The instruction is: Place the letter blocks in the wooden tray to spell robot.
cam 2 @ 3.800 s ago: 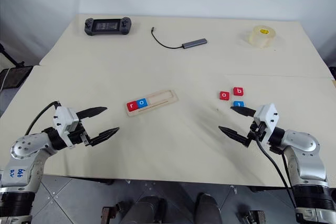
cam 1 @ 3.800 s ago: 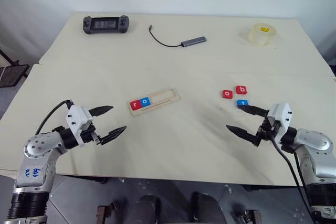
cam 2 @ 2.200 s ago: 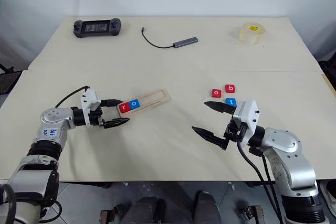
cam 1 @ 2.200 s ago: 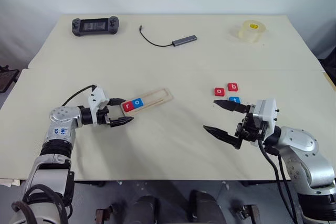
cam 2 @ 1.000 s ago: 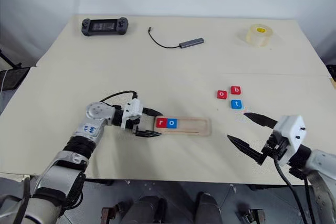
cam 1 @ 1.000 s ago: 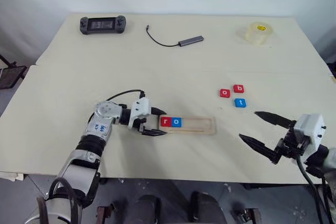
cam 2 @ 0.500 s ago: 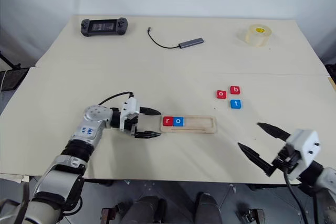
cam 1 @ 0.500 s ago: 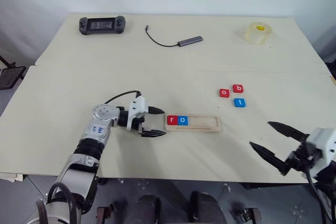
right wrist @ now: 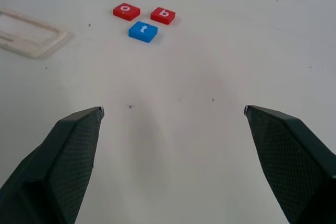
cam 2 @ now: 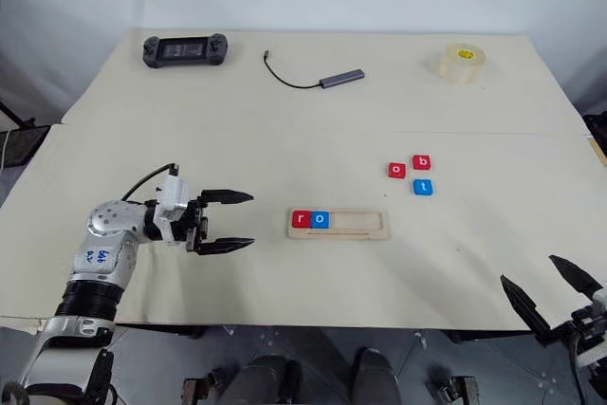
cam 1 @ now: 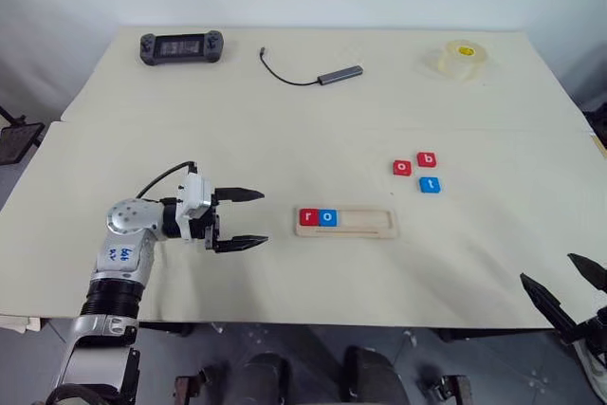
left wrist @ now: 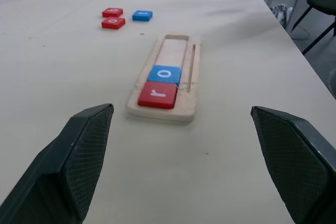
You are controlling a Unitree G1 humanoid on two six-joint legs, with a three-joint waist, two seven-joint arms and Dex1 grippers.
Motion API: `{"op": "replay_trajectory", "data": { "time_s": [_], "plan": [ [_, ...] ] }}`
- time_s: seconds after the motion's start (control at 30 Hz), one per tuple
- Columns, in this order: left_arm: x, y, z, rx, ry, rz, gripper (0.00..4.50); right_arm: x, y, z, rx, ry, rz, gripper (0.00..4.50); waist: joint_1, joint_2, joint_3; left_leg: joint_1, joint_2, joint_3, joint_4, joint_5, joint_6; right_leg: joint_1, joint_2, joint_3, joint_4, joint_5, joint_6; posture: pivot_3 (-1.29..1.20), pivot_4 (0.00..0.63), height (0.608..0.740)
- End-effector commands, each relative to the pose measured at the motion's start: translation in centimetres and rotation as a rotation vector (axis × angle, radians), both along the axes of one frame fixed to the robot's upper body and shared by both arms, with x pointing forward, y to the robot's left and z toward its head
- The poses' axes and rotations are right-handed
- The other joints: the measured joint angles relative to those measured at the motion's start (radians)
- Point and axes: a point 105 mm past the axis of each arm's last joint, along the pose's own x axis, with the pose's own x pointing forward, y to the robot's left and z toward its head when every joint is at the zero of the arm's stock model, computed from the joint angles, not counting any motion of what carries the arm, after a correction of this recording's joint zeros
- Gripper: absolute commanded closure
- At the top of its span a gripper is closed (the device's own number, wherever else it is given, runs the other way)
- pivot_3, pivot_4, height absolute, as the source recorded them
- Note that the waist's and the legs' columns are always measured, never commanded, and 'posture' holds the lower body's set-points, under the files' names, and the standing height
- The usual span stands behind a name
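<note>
Left eye view: you are looking at the wooden tray (cam 1: 346,222) lying near the middle of the table (cam 1: 303,101), with a red r block (cam 1: 308,217) and a blue o block (cam 1: 327,218) sitting side by side at its left end. Your left gripper (cam 1: 240,219) is hovering just left of the tray, fingers spread wide and holding nothing. You are seeing a red o block (cam 1: 402,168), a red b block (cam 1: 427,159) and a blue t block (cam 1: 431,184) clustered on the table to the right of the tray. Your right gripper (cam 2: 548,295) is hanging at the table's near right edge, jaws wide apart and empty.
</note>
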Motion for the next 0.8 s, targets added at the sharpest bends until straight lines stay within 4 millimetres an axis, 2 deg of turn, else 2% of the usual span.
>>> {"op": "replay_trajectory", "data": {
  "time_s": [0.03,0.1,0.17,0.3,0.37,0.53,0.8],
  "plan": [
    [-0.6,0.4,0.9,-0.026,-0.025,0.033,0.04,3.5,3.1,3.0,0.005,-0.047,0.107,0.0,-0.01,0.001,0.0,0.001,0.0,0.001,0.0,0.0,0.0,0.0,0.0,0.001,0.0,0.0,0.0,0.0,0.15,0.74],
    [-0.8,0.7,0.8,-0.027,-0.013,0.064,0.04,6.0,4.9,4.6,0.034,-0.026,0.151,0.0,-0.023,0.002,0.0,0.002,0.0,0.002,0.0,0.0,0.0,0.0,0.0,0.003,0.001,0.0,0.0,0.0,0.15,0.74],
    [-1.2,0.8,0.5,-0.015,-0.005,0.073,0.04,8.3,6.5,5.3,0.024,0.047,0.177,0.0,-0.021,0.002,0.0,0.004,0.001,0.003,0.0,0.0,0.0,0.0,0.0,0.006,0.002,0.0,0.0,0.0,0.15,0.74],
    [-0.9,1.3,0.7,-0.011,-0.032,0.136,0.04,12.8,7.7,6.8,0.048,0.176,0.096,0.0,-0.014,0.002,0.0,0.003,0.003,0.0,0.0,0.0,-0.003,0.0,0.001,0.008,0.001,-0.001,-0.004,0.0,0.15,0.74],
    [-0.9,1.8,0.7,-0.007,-0.047,0.169,0.04,14.4,8.4,6.7,0.018,0.282,0.069,0.0,-0.011,0.002,0.0,0.0,0.003,-0.001,0.0,0.0,-0.003,-0.002,0.001,0.008,0.0,0.0,-0.005,0.0,0.15,0.74],
    [-1.1,1.9,0.6,-0.023,-0.062,0.202,0.04,16.8,8.4,6.4,-0.027,0.397,-0.038,0.0,0.004,0.002,0.0,-0.007,0.002,-0.002,-0.001,0.0,-0.003,-0.008,0.001,0.006,0.0,0.0,-0.005,0.0,0.15,0.74],
    [-1.6,1.3,0.7,-0.04,-0.08,0.223,0.04,18.0,8.6,6.9,-0.055,0.366,-0.074,0.0,0.0,0.002,0.0,-0.008,-0.001,0.0,-0.002,-0.003,0.002,-0.01,0.0,0.0,0.0,0.0,-0.004,0.0,0.15,0.74]
  ]
}}
